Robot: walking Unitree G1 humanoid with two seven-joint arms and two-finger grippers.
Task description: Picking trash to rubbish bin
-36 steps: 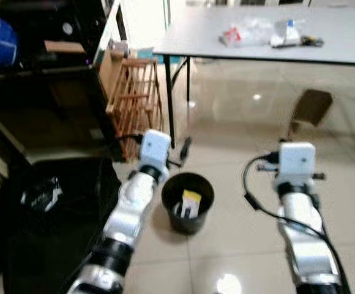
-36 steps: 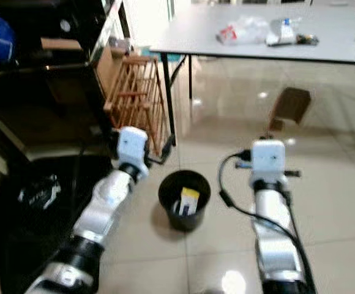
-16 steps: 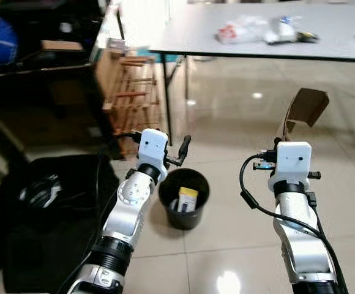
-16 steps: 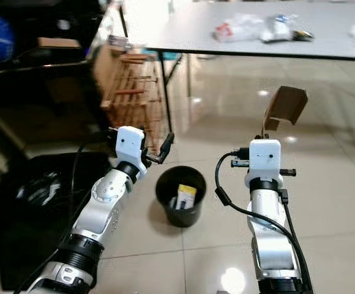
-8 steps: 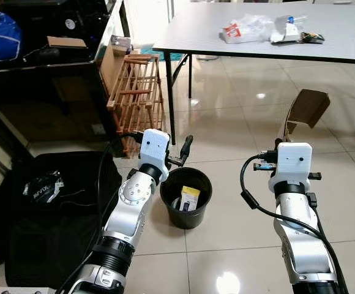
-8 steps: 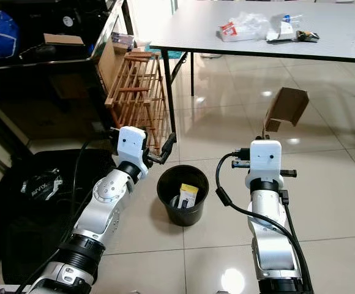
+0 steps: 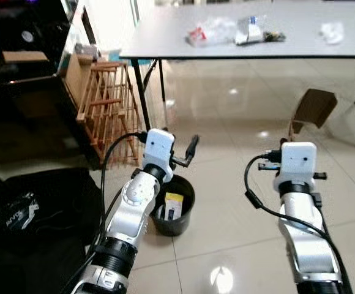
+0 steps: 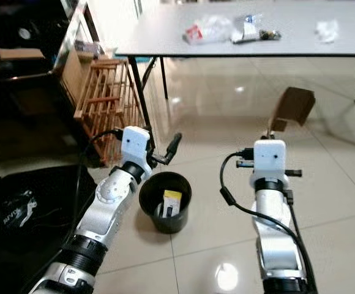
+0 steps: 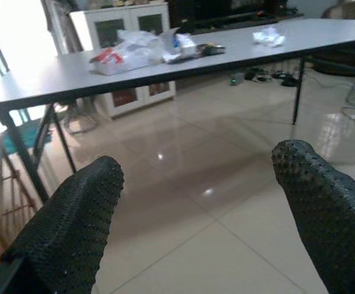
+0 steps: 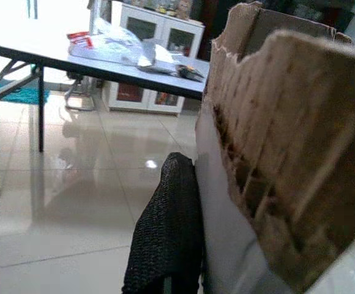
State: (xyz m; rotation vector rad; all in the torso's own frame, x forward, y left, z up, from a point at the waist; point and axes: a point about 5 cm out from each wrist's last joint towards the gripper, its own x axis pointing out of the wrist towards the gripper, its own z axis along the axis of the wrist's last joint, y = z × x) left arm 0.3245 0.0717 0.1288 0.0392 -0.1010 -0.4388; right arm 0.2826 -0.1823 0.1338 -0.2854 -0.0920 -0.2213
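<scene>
Floor tiles [image 7: 226,233], pale and glossy, lie under my two raised arms. Just beside my left forearm stands the black rubbish bin [image 8: 164,208] with a small yellow-and-white package [image 8: 170,200] inside it. My left hand [image 7: 190,153] hangs released above the bin's far rim, its two black fingers [image 9: 73,226] spread wide apart with nothing between them. My right hand [image 8: 274,128] is clenched on a torn piece of brown cardboard [image 7: 312,109], which sticks up and away past the white wrist block; in the right wrist view one black finger [image 10: 168,233] presses flat against the cardboard's pale inner face. To my left a black bag [image 7: 18,214] with white lettering lies on the floor. Further on, a wooden rack [image 8: 107,101] leans beside a dark shelf unit [image 7: 18,67]. Beyond that stands the grey desk [image 7: 165,43] on thin black legs, well apart from both my hands, and it carries a clear plastic bag with a red label [image 7: 208,30], a crinkled wrapper [image 7: 251,29] and a crumpled white tissue [image 7: 332,32]. In the left wrist view a white cabinet [image 9: 122,24] stands behind the desk.
</scene>
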